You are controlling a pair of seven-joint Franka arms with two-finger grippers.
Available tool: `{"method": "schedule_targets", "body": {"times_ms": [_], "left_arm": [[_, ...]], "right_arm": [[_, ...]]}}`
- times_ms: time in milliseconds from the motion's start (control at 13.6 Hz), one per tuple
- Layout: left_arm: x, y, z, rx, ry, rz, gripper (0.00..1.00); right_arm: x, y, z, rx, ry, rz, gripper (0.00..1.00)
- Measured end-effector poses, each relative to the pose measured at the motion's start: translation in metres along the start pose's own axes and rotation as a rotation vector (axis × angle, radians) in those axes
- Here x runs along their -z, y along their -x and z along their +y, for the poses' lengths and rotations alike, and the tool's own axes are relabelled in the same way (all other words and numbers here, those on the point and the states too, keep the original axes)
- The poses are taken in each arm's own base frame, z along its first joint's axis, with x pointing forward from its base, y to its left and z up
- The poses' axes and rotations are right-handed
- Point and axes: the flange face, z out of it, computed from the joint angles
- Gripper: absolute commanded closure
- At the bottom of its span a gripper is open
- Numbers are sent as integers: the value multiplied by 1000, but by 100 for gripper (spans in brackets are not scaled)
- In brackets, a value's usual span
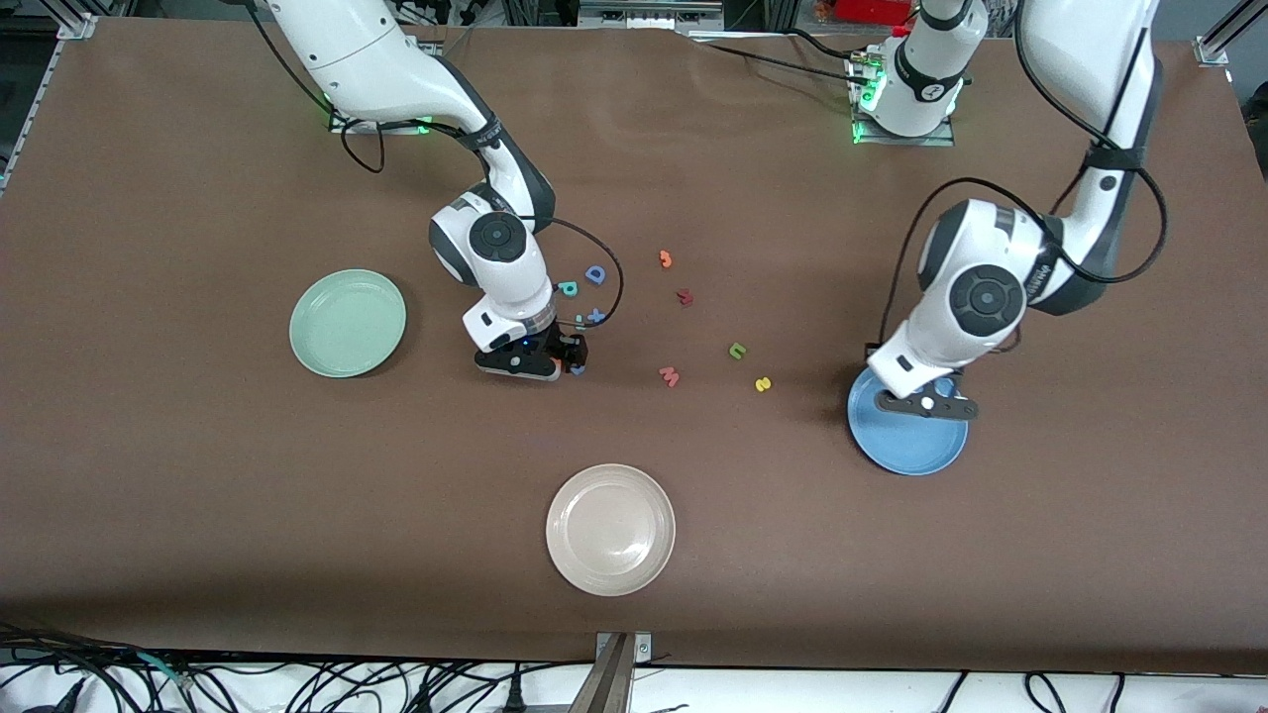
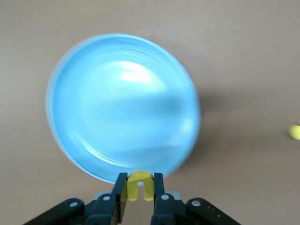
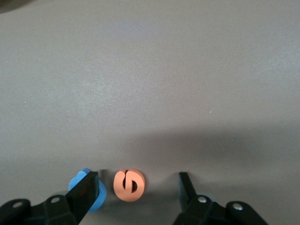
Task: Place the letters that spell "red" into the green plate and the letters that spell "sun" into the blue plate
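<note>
My left gripper [image 2: 140, 181] is shut on a yellow "u" [image 2: 140, 186] and hangs over the rim of the blue plate [image 2: 124, 105], which holds no letters. In the front view that gripper [image 1: 926, 405] is over the blue plate [image 1: 906, 446]. My right gripper [image 3: 137, 188] is open and low at the table, with the orange "e" [image 3: 129, 185] lying between its fingers, closer to one of them. The green plate [image 1: 347, 323] sits toward the right arm's end, with nothing in it. The teal "d" shape [image 1: 569, 289], green "n" [image 1: 737, 351] and yellow "s" [image 1: 762, 384] lie on the table.
A blue piece [image 3: 89, 191] lies partly under one right finger. A blue "D" [image 1: 595, 274], an orange hook piece [image 1: 666, 259], a dark red piece [image 1: 684, 297] and a red "w" [image 1: 670, 376] lie mid-table. A beige plate [image 1: 610, 529] sits nearest the front camera.
</note>
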Motion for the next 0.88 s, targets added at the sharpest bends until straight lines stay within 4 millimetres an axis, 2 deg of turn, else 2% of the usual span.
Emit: {"method": "schedule_targets", "body": {"times_ms": [74,147,221,368,516,663,737,884], "left_arm": [[-10,-4,-5,-8,-8,18,82],[-22,-8,-7,-10,-8,31,46],[-33,-11,-8,-11,-4,37,0],[-44,-13,-6,-16,-1,37,0],[-39,-15,-1,-23,2,46,0],[-28,-18,12,-31,12,67,0],[-21,-18,26,-13,24,77,0],[-11,-13,74,91,61,86,0]], "right_arm": [[0,0,0,10,0,0,23],[0,0,0,20,0,0,23],[0,0,0,28,0,0,23],[0,0,0,47,1,0,23],[0,0,0,68,3,-1,23],[0,-2,2,82,17,-8,23],[0,-3,3,92,29,-15,23],[1,-7,7,107,57,-28,23]]}}
